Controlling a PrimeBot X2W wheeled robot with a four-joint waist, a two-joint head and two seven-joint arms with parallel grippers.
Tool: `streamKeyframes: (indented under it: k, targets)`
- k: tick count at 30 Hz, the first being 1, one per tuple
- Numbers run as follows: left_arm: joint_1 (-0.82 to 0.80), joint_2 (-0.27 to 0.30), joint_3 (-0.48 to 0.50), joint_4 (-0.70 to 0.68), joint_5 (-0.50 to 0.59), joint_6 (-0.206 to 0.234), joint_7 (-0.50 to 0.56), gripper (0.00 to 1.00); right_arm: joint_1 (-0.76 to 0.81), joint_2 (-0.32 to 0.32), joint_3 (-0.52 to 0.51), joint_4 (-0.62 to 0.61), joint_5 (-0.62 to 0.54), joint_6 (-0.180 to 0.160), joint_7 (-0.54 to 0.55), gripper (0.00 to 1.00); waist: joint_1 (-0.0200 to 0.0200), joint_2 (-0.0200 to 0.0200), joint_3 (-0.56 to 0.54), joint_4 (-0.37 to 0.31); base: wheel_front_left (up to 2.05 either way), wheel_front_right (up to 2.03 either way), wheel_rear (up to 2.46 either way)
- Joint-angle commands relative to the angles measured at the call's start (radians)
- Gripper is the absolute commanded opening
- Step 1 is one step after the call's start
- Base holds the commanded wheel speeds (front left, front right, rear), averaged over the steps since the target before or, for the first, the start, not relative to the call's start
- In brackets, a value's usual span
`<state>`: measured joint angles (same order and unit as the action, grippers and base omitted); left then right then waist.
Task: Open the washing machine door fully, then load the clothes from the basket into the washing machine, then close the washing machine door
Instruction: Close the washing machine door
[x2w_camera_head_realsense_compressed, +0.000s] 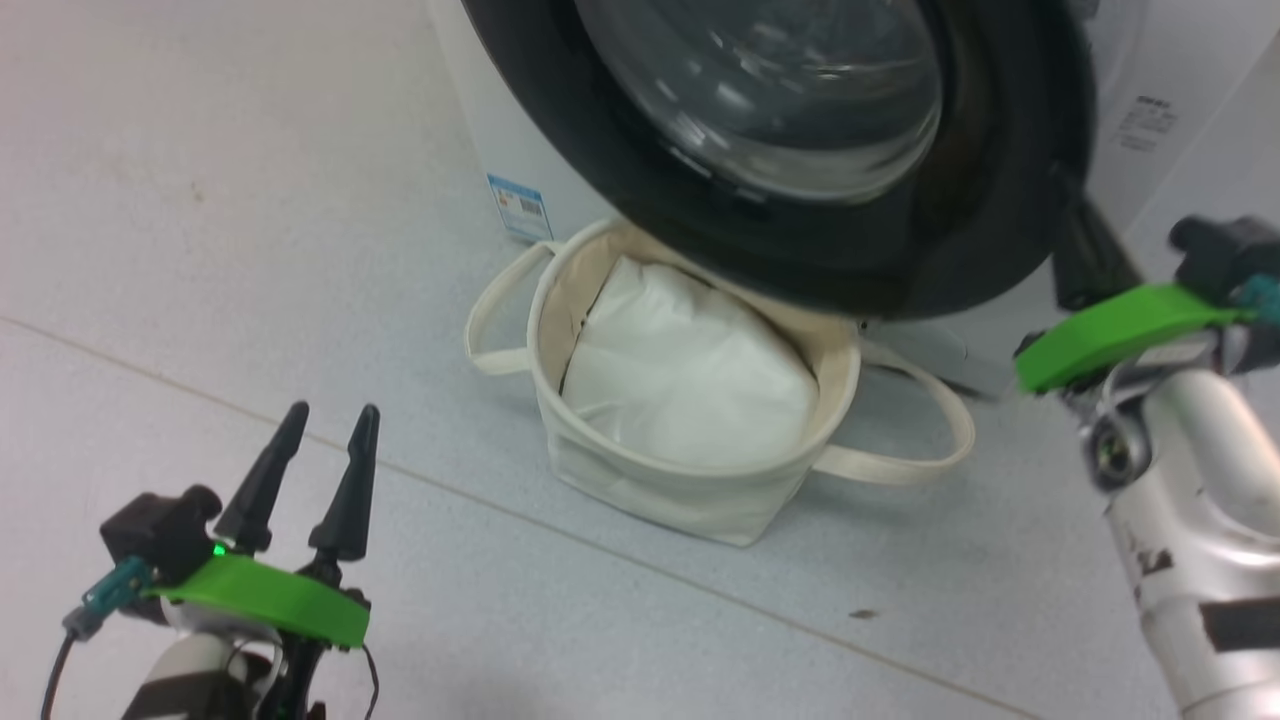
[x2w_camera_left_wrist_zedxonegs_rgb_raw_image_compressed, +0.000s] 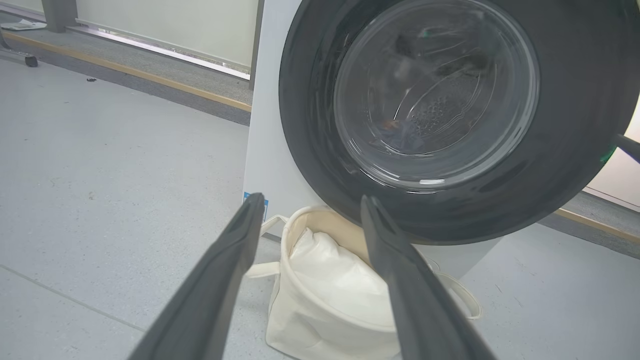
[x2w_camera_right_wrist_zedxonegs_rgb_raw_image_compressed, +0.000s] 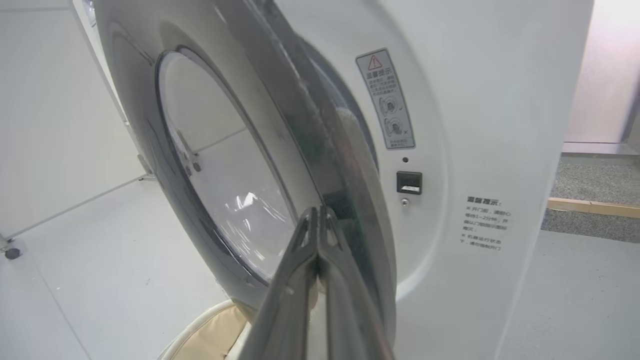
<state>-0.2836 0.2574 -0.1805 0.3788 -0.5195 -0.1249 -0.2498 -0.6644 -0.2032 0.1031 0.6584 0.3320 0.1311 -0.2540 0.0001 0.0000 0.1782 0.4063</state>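
1. Nearest, at the lower left, the left pincer (x2w_camera_head_realsense_compressed: 332, 408) is hovering over the floor (x2w_camera_head_realsense_compressed: 200, 250). Its fingers are spread apart with nothing between them. It is pointing toward the basket and is probably waiting clear of the door's swing.
2. Just beyond, the basket (x2w_camera_head_realsense_compressed: 650, 490) is sitting on the floor right in front of the washer, partly under the door. It is holding a plain white bundle (x2w_camera_head_realsense_compressed: 690, 380). No blue garment is showing in it.
3. Above the basket, the door (x2w_camera_head_realsense_compressed: 1000, 200) is standing ajar, angled away from the washer's front.
4. At the door's free edge, the right pincer (x2w_camera_right_wrist_zedxonegs_rgb_raw_image_compressed: 318, 212) is pressing its fingers together, empty. Its tips are touching or lying just beside the rim. Fingers held together make a stiff prod, so it is likely swinging the door rather than gripping it. I cannot tell which way.
5. Farthest, the washer (x2w_camera_right_wrist_zedxonegs_rgb_raw_image_compressed: 500, 125) is showing its white front and latch slot (x2w_camera_right_wrist_zedxonegs_rgb_raw_image_compressed: 409, 182). Through the door's glass, a dim bluish shape with an orange spot is lying low in the drum (x2w_camera_left_wrist_zedxonegs_rgb_raw_image_compressed: 440, 105). This is probably the clothes (x2w_camera_left_wrist_zedxonegs_rgb_raw_image_compressed: 395, 135), already loaded, so closing the door is likely the step in hand.
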Motion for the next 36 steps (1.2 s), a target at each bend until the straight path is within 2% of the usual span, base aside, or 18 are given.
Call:
streamKeyframes:
  k: [1, 10, 23, 31, 36]
  targets:
    - [-0.054, 0.025, 0.042, -0.037, -0.001, -0.006, -0.012, 1.0, -0.056, -0.01, -0.002, -0.025, -0.014, 0.0, -0.008, 0.0, -0.0001, 0.0, 0.031, 0.001, 0.0, 0.0, 0.0]
    - [-0.097, 0.021, 0.033, -0.046, 0.0, -0.006, -0.012, 1.0, -0.169, -0.083, -0.037, 0.017, -0.061, 0.0, -0.008, 0.0, -0.0001, 0.0, 0.107, 0.02, 0.0, 0.0, 0.0]
    - [-0.094, 0.016, 0.046, -0.039, -0.006, -0.006, -0.012, 1.0, -0.258, -0.153, -0.112, 0.094, -0.078, 0.0, -0.008, 0.0, -0.0001, 0.0, 0.082, 0.031, 0.0, 0.0, 0.0]
    - [-0.075, 0.028, 0.053, -0.034, -0.01, -0.006, -0.012, 1.0, -0.207, -0.139, -0.15, 0.046, -0.055, 0.0, -0.008, 0.0, -0.0001, 0.0, 0.039, 0.014, 0.0, 0.0, 0.0]
    - [-0.059, 0.032, 0.047, -0.019, -0.017, -0.006, -0.012, 1.0, -0.123, -0.105, -0.098, 0.049, -0.032, 0.0, -0.008, 0.0, -0.0001, 0.0, -0.011, -0.013, 0.0, 0.0, 0.0]
